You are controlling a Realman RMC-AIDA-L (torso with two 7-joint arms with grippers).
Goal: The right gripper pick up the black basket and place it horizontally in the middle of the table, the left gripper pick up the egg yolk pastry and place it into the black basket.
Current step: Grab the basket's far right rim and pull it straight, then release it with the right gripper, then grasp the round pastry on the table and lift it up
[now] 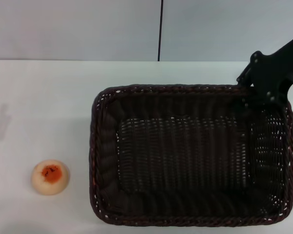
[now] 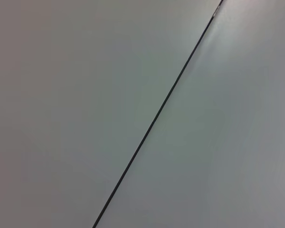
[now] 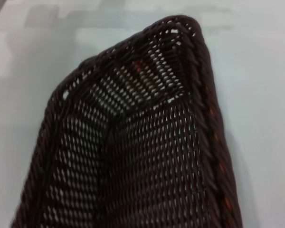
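The black basket is tilted, its far side held up off the white table by the right gripper, lengthwise across the view, a little right of the middle, and it is empty. The right gripper shows only as a dark blocky arm end at the basket's far right corner, over the rim. The right wrist view looks down into the basket from that corner. The egg yolk pastry lies on the table to the left of the basket, near the front edge, apart from it. The left gripper is out of view.
A pale wall with a dark vertical seam runs behind the table; the left wrist view shows only this wall and seam. A faint shadow falls on the table's far left.
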